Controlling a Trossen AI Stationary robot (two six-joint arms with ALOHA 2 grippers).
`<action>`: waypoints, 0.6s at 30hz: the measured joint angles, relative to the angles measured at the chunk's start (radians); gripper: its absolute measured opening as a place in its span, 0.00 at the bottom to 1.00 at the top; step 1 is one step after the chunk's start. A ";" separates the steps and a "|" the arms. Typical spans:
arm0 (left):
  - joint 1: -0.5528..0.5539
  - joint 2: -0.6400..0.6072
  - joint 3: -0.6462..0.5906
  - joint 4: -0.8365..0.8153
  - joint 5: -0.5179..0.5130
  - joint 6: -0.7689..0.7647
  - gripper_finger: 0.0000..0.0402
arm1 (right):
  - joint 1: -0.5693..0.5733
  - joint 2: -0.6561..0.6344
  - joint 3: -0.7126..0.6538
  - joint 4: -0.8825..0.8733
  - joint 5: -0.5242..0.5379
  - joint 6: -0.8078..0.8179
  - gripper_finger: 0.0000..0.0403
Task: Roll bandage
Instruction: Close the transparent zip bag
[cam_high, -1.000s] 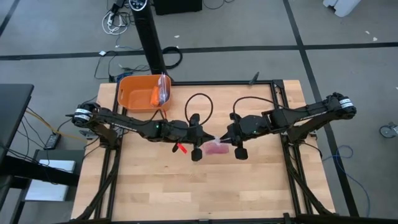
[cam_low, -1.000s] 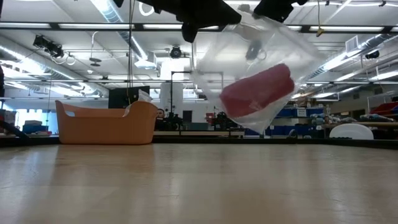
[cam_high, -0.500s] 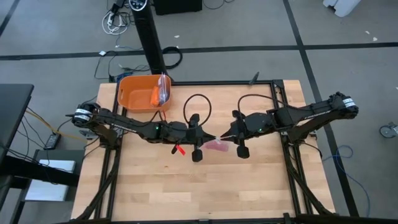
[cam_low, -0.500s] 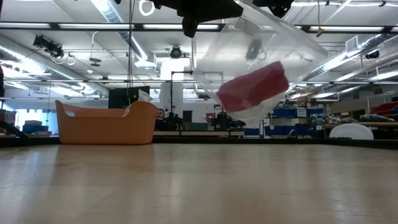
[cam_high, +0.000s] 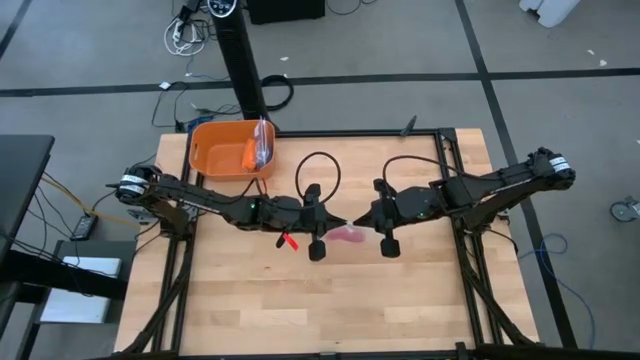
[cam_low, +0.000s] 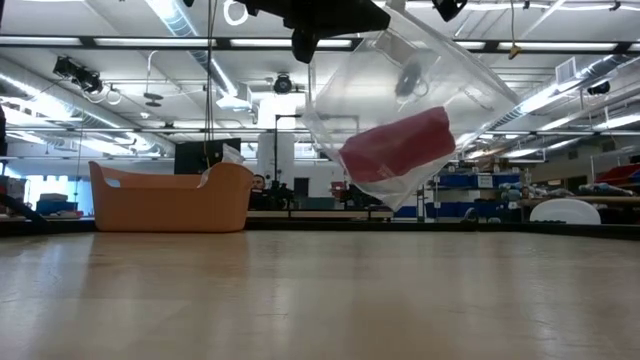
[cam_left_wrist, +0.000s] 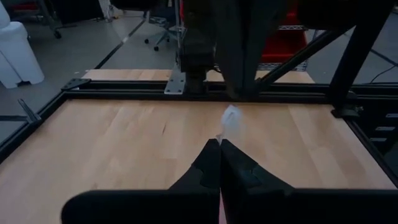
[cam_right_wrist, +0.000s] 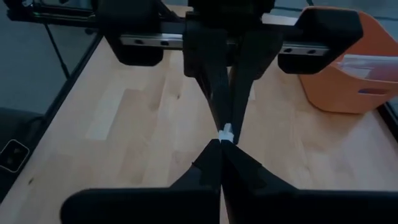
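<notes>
Both closed: left hand and right hand pinching the clear bag's top edge mid-table, bandage roll hanging tilted below between them.

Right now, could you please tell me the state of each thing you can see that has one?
Plastic bag: hanging in the air, pinched at its top edge by both tools.
Bandage: rolled up, inside the bag, tilted.
Left tool: shut on the bag.
Right tool: shut on the bag.
Orange tub: upright on the table's far left corner, with something in it.
</notes>
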 joint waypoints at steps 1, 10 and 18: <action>0.000 0.000 0.000 0.001 0.000 0.000 0.00 | -0.001 0.000 0.000 0.000 0.000 -0.001 0.01; 0.001 0.001 0.000 0.010 -0.002 0.000 0.00 | -0.016 0.049 0.000 0.004 -0.010 -0.003 0.00; 0.000 0.001 0.000 0.017 0.039 0.000 0.00 | -0.040 0.049 -0.001 0.010 -0.011 -0.003 0.00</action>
